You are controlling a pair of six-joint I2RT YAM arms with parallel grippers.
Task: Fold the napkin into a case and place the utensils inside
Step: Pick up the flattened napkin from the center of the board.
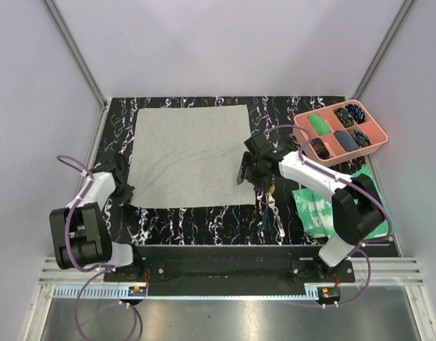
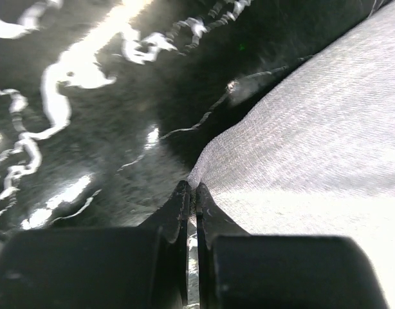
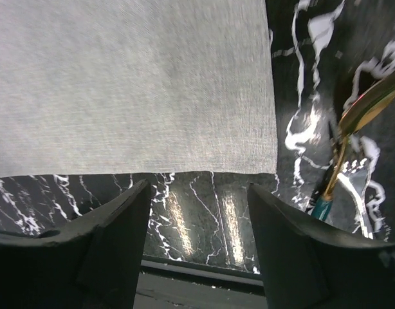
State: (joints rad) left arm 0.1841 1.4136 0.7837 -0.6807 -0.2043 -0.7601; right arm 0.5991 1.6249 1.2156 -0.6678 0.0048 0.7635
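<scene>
The napkin lies flat on the black mat. It is soft and floppy, so we grab corners. Our left claw seems to pinch one; our right claw gapes wide.

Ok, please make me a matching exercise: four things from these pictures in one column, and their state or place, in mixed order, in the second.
1 napkin
2 utensils
3 left hand
4 right hand

A open, nothing between the fingers
B shut on a napkin corner
C spread flat
D lying on the black mat, right of the napkin

Pairs: 1-C, 2-D, 3-B, 4-A
</scene>
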